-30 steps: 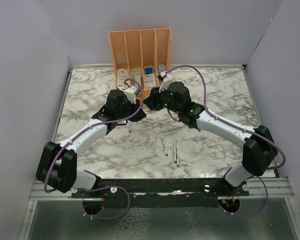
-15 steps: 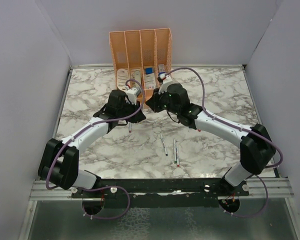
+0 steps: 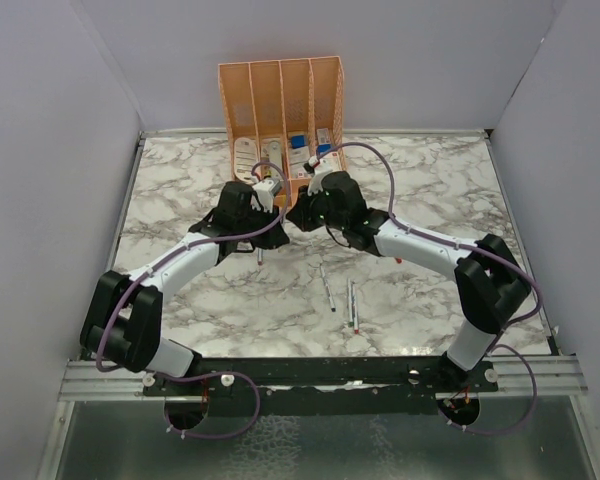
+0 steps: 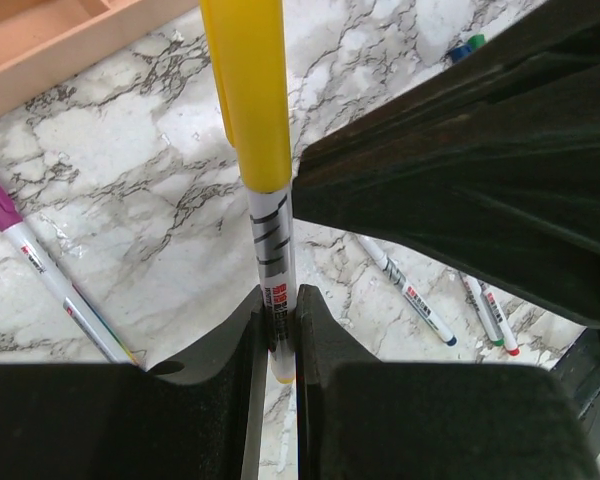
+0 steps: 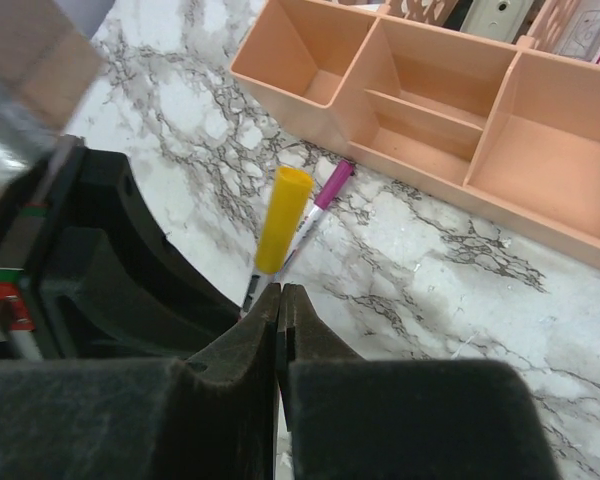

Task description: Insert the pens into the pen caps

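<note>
Left gripper (image 4: 280, 302) clamps the grey barrel of a pen (image 4: 272, 235) wearing the yellow cap (image 4: 245, 90), toward the bench's far edge. Right gripper (image 5: 280, 292), jaws pressed together, is just beside it; other pens (image 3: 328, 289) lie toward the near edge.

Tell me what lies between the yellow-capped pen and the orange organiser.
A purple-capped pen, lying on the marble table just short of the organiser; the right wrist view shows it.
</note>
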Controlling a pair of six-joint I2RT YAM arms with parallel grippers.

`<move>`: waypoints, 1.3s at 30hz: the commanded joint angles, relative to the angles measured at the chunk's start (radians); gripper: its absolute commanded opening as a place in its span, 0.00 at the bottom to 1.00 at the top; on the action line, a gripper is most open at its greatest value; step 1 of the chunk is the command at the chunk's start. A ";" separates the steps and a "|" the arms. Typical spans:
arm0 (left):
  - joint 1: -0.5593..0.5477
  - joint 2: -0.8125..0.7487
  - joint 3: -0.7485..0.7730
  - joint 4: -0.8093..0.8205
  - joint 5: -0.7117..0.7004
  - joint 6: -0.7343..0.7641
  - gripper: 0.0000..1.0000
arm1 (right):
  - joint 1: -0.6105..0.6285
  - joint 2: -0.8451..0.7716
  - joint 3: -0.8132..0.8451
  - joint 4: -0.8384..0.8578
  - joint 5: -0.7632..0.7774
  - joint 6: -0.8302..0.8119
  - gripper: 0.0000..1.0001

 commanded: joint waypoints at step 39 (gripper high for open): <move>0.078 0.263 0.117 -0.232 -0.098 -0.098 0.15 | 0.003 -0.011 0.032 0.026 0.003 -0.004 0.01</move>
